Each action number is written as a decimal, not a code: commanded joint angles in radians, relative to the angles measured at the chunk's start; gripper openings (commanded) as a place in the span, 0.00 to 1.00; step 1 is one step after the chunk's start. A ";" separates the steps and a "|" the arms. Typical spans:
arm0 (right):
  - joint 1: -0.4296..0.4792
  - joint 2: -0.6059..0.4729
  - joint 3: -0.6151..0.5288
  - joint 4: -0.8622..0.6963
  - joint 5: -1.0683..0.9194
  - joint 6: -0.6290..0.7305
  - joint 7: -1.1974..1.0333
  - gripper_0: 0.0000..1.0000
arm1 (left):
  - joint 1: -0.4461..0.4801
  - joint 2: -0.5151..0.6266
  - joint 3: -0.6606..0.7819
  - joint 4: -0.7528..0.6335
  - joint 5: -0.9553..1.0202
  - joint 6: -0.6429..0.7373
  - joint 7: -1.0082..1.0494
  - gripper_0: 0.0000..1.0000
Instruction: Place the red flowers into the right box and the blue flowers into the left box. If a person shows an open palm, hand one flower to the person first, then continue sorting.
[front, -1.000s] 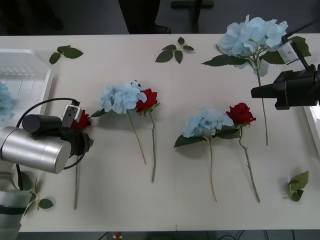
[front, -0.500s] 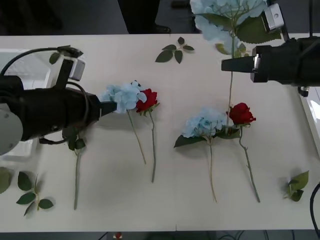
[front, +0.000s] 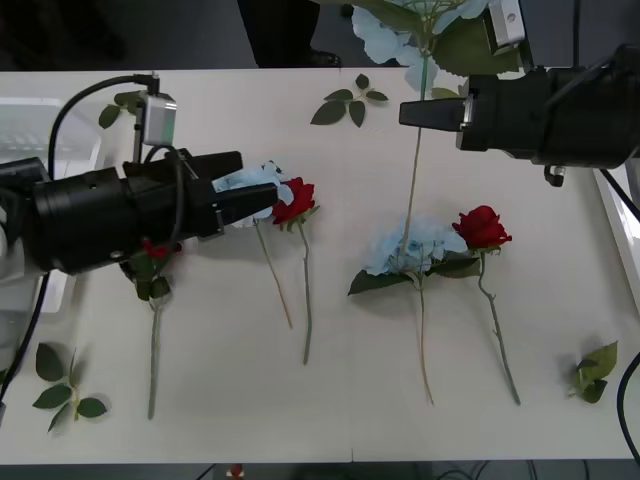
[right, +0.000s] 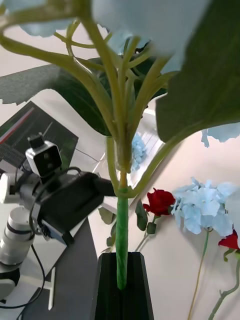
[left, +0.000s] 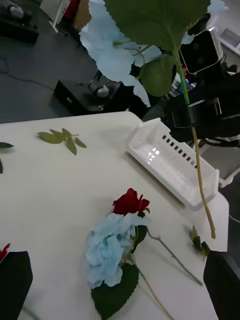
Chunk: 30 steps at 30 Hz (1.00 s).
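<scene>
My right gripper (front: 405, 113) is shut on the stem of a blue flower (front: 420, 25) and holds it upright above the table; the stem sits between the black fingers (right: 107, 285). My left gripper (front: 265, 195) hovers open over another blue flower (front: 250, 178) beside a red flower (front: 297, 200). A second pair, a blue flower (front: 410, 245) and a red flower (front: 481, 227), lies at centre right. Under the left arm lies a third red flower (front: 155, 250). The left box (front: 40, 130) is at the far left, and the right box (left: 170, 160) at the right edge.
Loose leaf sprigs lie at the back middle (front: 350, 103), the back left (front: 128, 100), the front right (front: 595, 372) and the front left (front: 65, 385). A person's dark trousers (front: 280, 30) stand beyond the table's far edge.
My right gripper has lifted the blue flower off the table's back right and carried it up and left. My left arm has swung from the front left toward the centre.
</scene>
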 joint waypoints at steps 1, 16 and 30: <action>-0.028 -0.008 -0.010 -0.037 -0.011 0.001 -0.033 0.00 | 0.013 -0.050 -0.126 0.034 0.038 -0.128 -0.149 1.00; -0.028 -0.009 -0.010 -0.039 -0.021 0.001 -0.033 0.00 | 0.012 -0.200 -0.391 0.073 -0.008 -0.367 -0.217 1.00; -0.028 -0.009 -0.010 -0.040 -0.026 0.001 -0.033 0.00 | -0.091 -0.251 -0.457 0.225 -0.054 -0.445 -0.209 1.00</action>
